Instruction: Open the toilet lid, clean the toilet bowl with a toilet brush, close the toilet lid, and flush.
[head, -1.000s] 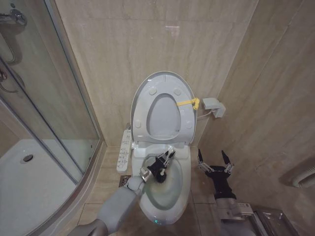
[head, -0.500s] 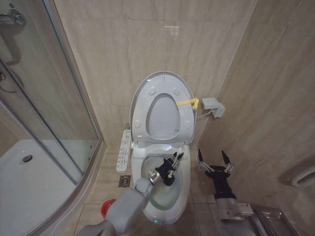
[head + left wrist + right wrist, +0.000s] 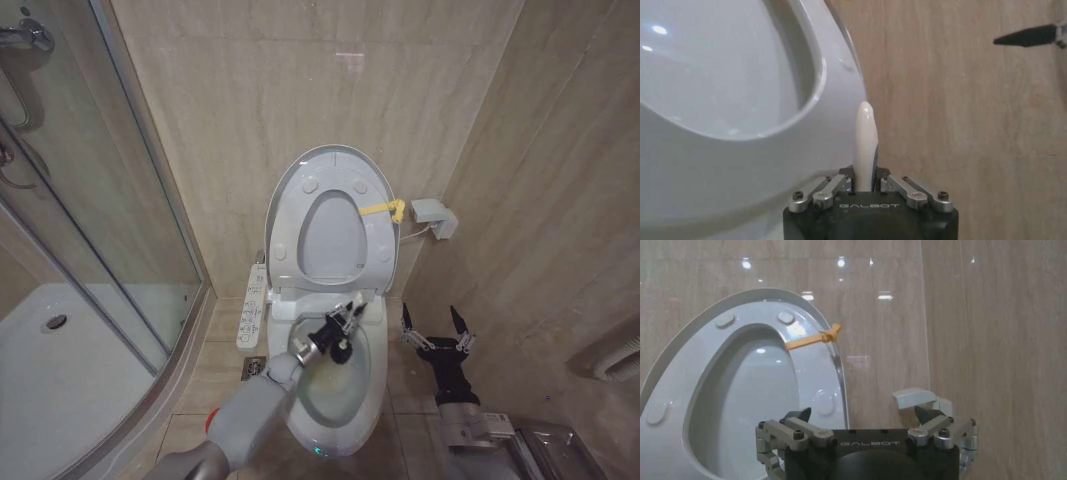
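My left gripper (image 3: pixel 343 322) fingers clamp the toilet brush (image 3: pixel 864 145) over the toilet bowl (image 3: pixel 362 400); right gripper (image 3: pixel 436 327) open. A tilted handle could slip.

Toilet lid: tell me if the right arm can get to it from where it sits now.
Probably yes. The right gripper hangs open beside the toilet bowl, and nothing stands between it and the raised toilet lid. The left gripper is down in the bowl with the toilet brush.

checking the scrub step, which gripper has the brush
The left gripper, over the toilet bowl, shut on the brush. The right gripper is open beside the toilet.
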